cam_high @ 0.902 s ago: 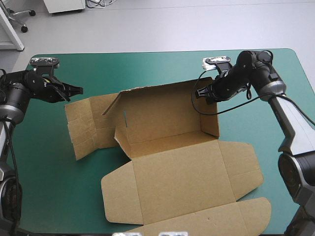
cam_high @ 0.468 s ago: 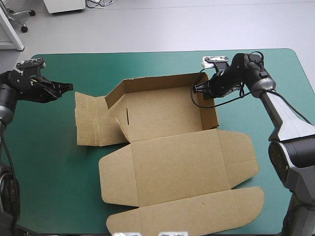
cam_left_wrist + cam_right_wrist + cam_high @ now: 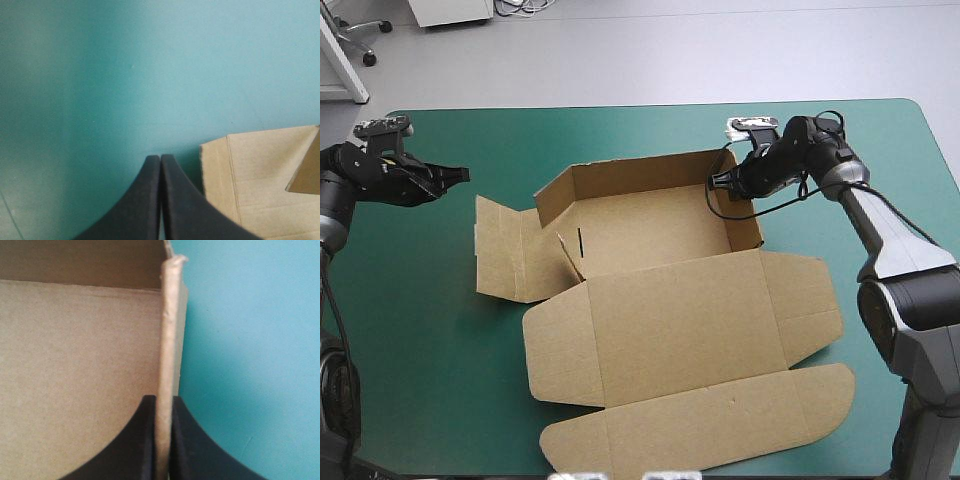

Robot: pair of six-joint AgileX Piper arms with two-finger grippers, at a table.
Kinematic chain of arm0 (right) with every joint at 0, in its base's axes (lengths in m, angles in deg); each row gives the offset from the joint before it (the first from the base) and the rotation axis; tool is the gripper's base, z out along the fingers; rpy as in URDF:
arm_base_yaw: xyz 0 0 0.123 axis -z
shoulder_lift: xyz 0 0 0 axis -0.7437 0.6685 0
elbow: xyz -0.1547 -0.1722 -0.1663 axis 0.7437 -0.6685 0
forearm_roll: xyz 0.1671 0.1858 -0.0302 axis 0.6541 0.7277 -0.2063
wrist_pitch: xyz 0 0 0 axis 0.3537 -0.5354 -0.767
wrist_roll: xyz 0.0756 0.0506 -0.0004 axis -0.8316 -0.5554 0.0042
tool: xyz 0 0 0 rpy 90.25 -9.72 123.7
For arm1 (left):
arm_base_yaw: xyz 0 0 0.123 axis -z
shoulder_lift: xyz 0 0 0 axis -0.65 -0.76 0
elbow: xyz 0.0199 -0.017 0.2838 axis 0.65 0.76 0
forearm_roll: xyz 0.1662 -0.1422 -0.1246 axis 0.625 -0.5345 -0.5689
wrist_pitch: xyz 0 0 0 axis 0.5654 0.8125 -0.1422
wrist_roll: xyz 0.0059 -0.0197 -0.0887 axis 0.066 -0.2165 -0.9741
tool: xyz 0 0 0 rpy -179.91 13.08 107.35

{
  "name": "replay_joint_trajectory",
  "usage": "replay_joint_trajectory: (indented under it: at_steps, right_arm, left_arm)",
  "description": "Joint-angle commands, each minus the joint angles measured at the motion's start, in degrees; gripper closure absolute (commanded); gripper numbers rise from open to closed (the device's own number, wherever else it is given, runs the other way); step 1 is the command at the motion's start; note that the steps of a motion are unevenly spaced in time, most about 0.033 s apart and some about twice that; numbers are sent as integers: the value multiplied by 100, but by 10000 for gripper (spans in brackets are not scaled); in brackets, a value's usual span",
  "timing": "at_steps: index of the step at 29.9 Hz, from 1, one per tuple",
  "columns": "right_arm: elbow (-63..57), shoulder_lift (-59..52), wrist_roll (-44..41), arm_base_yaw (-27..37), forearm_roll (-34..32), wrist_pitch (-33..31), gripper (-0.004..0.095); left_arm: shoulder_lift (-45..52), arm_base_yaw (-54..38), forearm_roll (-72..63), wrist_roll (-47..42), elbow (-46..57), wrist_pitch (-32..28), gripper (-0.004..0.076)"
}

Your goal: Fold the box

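The brown box [image 3: 660, 250] lies in the middle of the teal-green table, its back and right walls raised, its lid [image 3: 690, 340] spread flat toward the near edge. The left side flap [image 3: 505, 250] lies nearly flat. My right gripper [image 3: 728, 185] is shut on the top edge of the raised right wall [image 3: 167, 340], the board pinched between its fingers [image 3: 145, 440]. My left gripper [image 3: 460, 176] hovers shut over bare cover, left of the box and apart from it; the flap's corner [image 3: 260, 180] shows beside its fingers [image 3: 150, 200].
Bare teal-green cover [image 3: 420, 350] runs along the left and far sides of the box. The flat lid's rounded flap [image 3: 720, 425] reaches close to the near table edge.
The box has slid and turned a little. My right gripper stays at the right wall. My left gripper has drawn back to the left, away from the flap.
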Motion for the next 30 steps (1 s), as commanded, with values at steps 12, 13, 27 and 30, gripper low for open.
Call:
replay_joint_trajectory:
  at_steps: [12,13,27,30]
  right_arm:
    - [344,-163,313,21,-103,-88,453]
    - [396,-163,267,21,-103,-145,442]
    - [1781,-308,-218,21,-109,-1603,440]
    - [1623,-396,-306,21,-109,-1603,440]
  left_arm:
    - [249,6,-170,-13,-150,-257,738]
    - [249,6,-170,-13,-150,-257,738]
    - [249,6,-170,10,-150,-253,738]
    - [249,6,-147,10,-150,-253,738]
